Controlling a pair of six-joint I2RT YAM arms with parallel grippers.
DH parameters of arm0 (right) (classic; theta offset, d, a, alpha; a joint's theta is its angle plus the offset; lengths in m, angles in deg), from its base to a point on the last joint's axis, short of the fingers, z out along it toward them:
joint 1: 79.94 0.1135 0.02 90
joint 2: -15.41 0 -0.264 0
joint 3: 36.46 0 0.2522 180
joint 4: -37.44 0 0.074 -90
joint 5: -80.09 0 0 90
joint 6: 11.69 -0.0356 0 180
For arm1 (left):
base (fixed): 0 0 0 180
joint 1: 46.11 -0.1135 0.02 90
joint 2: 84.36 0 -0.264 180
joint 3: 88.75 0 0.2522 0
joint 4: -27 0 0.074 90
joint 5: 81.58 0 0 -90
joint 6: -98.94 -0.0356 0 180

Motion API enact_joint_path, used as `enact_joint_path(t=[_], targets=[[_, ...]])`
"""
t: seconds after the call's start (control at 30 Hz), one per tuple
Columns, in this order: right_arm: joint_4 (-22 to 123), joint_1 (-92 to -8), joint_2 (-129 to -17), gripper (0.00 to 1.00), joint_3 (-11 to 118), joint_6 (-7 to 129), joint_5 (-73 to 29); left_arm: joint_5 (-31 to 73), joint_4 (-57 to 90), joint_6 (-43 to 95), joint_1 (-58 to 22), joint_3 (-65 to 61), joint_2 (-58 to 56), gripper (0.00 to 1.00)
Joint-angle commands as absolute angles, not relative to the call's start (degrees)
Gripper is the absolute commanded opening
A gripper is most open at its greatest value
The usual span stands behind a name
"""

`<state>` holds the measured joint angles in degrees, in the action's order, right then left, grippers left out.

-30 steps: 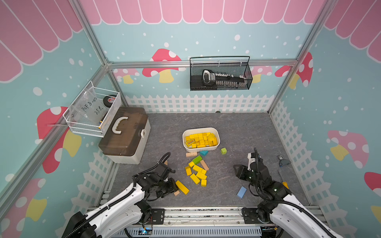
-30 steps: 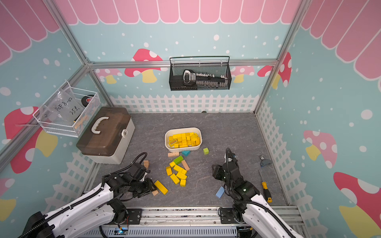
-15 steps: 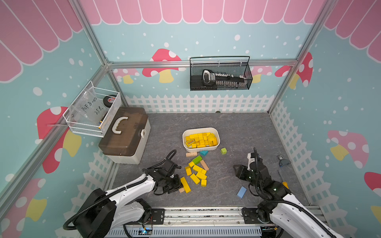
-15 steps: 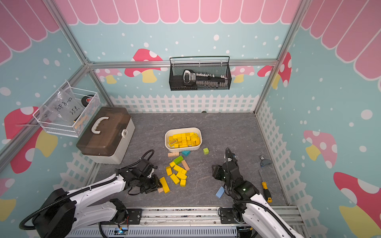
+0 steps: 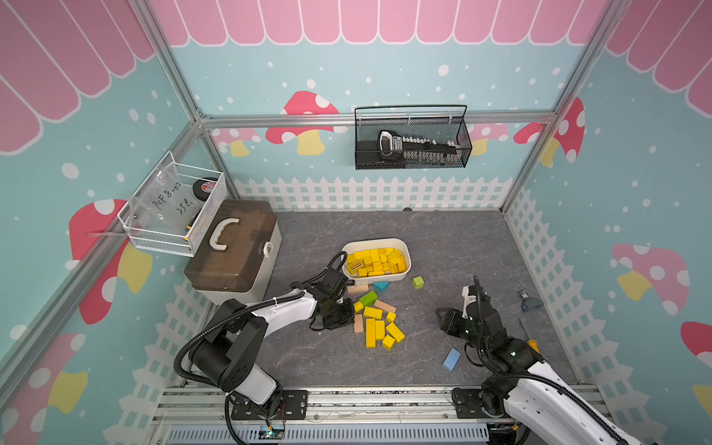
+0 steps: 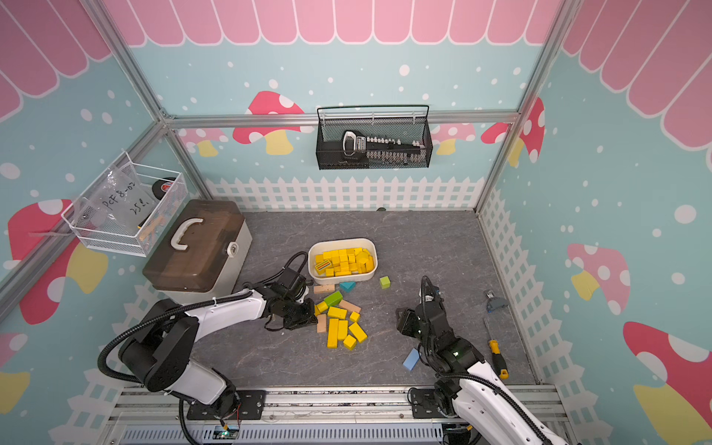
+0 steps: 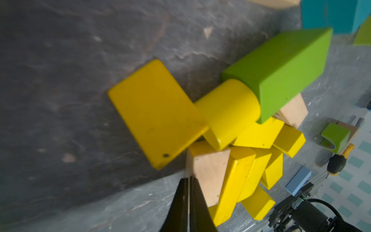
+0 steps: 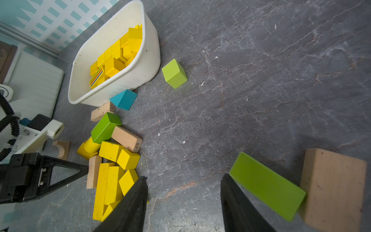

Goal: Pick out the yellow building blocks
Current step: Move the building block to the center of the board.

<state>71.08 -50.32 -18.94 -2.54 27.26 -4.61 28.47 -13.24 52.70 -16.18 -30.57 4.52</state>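
Many yellow building blocks (image 5: 375, 262) (image 6: 343, 262) (image 8: 118, 54) fill a white tub (image 5: 375, 240) (image 6: 341, 240) (image 8: 148, 60). Several more yellow blocks (image 5: 379, 329) (image 6: 341, 327) (image 8: 112, 176) lie in a mixed pile on the floor in front of it. My left gripper (image 5: 351, 310) (image 6: 313, 313) (image 7: 188, 177) (image 8: 86, 170) is shut and empty, its tip against the pile's left side beside a tan block (image 7: 208, 176). A flat yellow block (image 7: 156, 112) and a rounded yellow one (image 7: 228, 112) lie just ahead of it. My right gripper (image 5: 443, 319) (image 6: 402, 321) (image 8: 183, 176) stands open over bare floor, right of the pile.
A green brick (image 5: 368, 298) (image 7: 281, 66), tan blocks and a teal wedge (image 5: 380, 286) mix with the pile; a green cube lies apart. A green plank (image 8: 265, 190) and tan block (image 8: 333, 186) lie by my right gripper. A blue block (image 5: 451, 359), screwdriver (image 6: 495, 352) and toolbox (image 5: 235, 250) are around.
My left gripper has swung from the front left up to the pile, pushing a long yellow bar in against it, and its jaws have closed. The right arm has stayed still.
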Motion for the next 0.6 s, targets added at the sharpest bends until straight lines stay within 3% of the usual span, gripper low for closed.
enact_joint_path(t=[0.0, 0.13, 0.33, 0.57], targets=[[70.6, -50.6, -18.4, 0.58, -3.1, 27.1, -4.5, 25.9, -17.6, 49.8, -19.2, -32.6, 1.3, 0.09], [70.5, -50.6, -18.5, 0.58, -3.1, 27.2, -4.6, 27.7, -18.4, 49.2, -19.0, -32.1, -2.4, 0.16], [70.5, -50.6, -18.3, 0.58, -3.3, 27.2, -4.7, 28.1, -18.2, 48.5, -15.8, -31.4, -6.1, 0.35], [70.7, -50.7, -17.1, 0.58, -3.6, 27.0, -4.6, 24.6, -18.7, 48.2, -12.4, -29.5, -4.6, 0.39]])
